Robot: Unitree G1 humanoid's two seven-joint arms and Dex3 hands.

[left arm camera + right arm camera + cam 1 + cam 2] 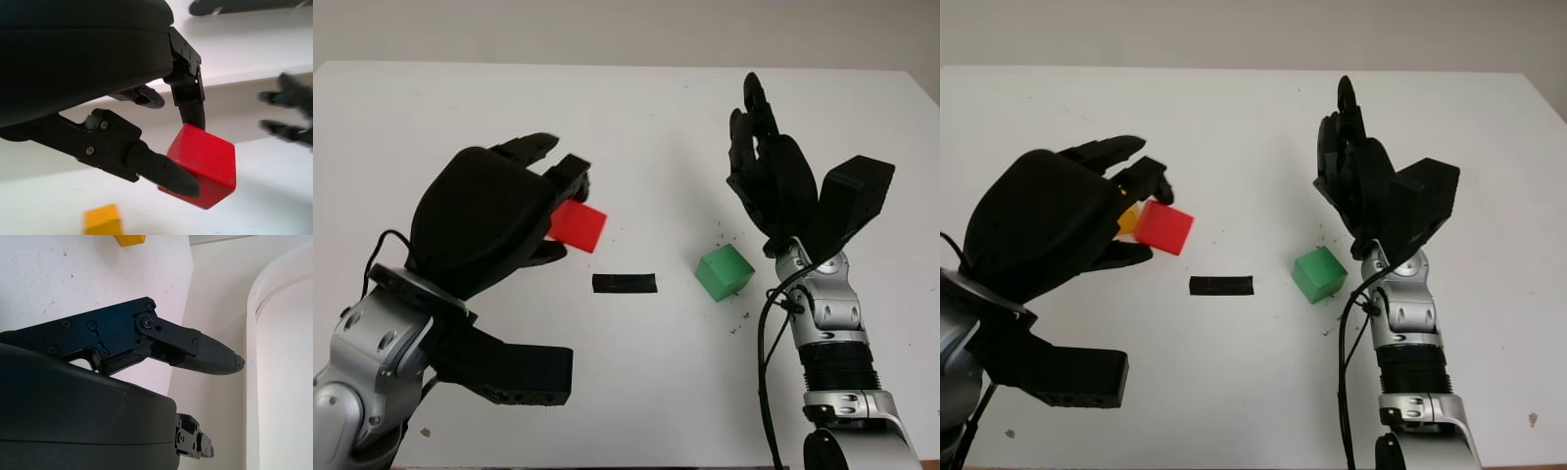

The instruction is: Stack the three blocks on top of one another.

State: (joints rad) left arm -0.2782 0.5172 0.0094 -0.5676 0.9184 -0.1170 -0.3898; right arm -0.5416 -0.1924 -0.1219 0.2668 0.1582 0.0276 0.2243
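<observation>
My left hand (570, 208) is raised above the left side of the white table (636, 117) and is shut on a red block (578, 226), pinched between its fingertips (166, 171). A yellow block (1128, 217) lies on the table just below and behind the held red block (205, 166), mostly hidden by the hand in the head views; it also appears as the yellow block (101, 221) and the yellow block (130, 239). A green block (723, 271) sits on the table right of centre. My right hand (759, 132) is open, held upright just behind and right of the green block.
A short strip of black tape (625, 283) lies flat on the table between the red and green blocks. The table's far edge (607, 65) meets a pale wall. Small dark specks dot the surface near the green block.
</observation>
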